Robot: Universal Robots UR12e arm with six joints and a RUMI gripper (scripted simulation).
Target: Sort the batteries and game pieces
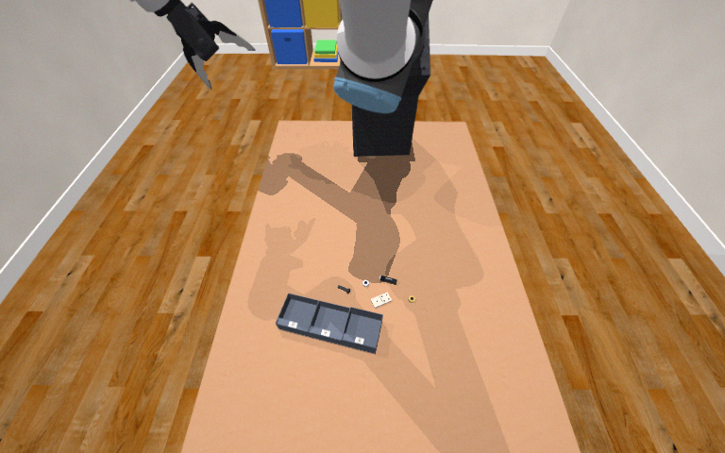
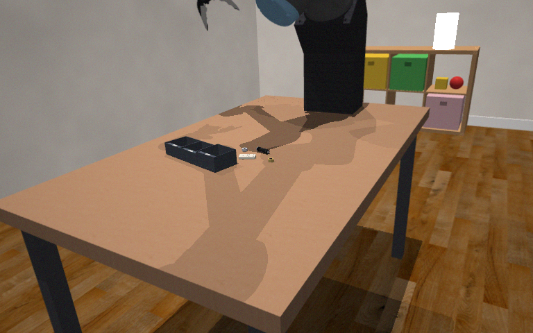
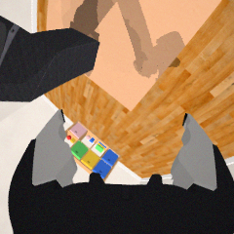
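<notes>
A dark grey tray of three bins (image 1: 329,322) sits on the table; it also shows in the exterior view (image 2: 200,153). Its white labels are too small to read. Beside it lie a black battery (image 1: 388,279) (image 2: 263,150), a white domino (image 1: 380,300) (image 2: 247,156), a dark bolt-like piece (image 1: 344,289), a small white ring (image 1: 365,283) (image 2: 244,149) and a small brass nut (image 1: 412,298) (image 2: 271,159). My gripper (image 1: 227,61) (image 2: 218,10) is open and empty, high above the table's far left side, well away from the objects. The wrist view shows its spread fingers with nothing between them.
The arm's black base (image 1: 383,127) stands at the far end of the table. A shelf with coloured boxes (image 2: 416,84) stands on the floor behind. The table edge (image 3: 124,104) shows in the wrist view.
</notes>
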